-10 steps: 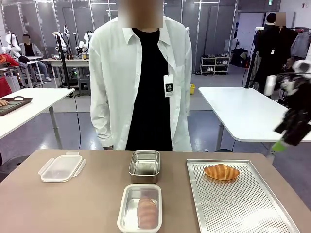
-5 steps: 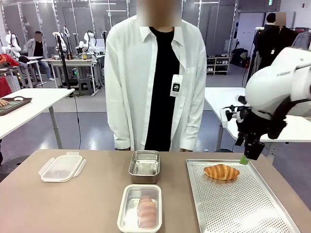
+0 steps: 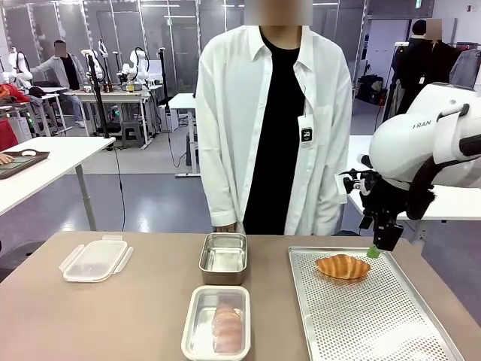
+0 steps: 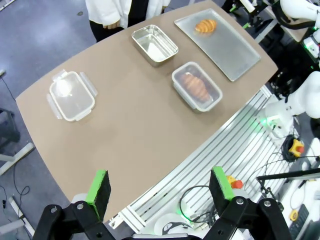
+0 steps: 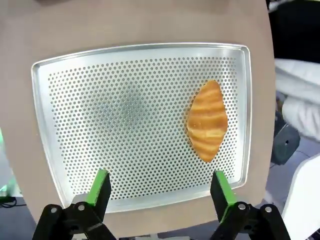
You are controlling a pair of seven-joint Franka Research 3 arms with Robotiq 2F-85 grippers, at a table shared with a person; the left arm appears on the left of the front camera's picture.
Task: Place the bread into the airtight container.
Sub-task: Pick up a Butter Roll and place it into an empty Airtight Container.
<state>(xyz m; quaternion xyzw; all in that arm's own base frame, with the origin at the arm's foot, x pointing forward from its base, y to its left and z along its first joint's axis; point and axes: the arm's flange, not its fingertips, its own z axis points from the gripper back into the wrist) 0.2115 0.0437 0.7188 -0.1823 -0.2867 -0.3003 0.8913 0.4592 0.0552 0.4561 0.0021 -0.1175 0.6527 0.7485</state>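
My right pincer [image 5: 160,184], spread wide, hangs near the croissant [image 5: 207,121]; an off-centre squeeze could skid it across the tray [image 5: 115,115].

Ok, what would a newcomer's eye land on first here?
The golden croissant lying alone at the far end of the perforated tray on the right, with the open right gripper hovering above that end. Next, the person in a white shirt standing at the far side, behind the empty steel container in the middle.
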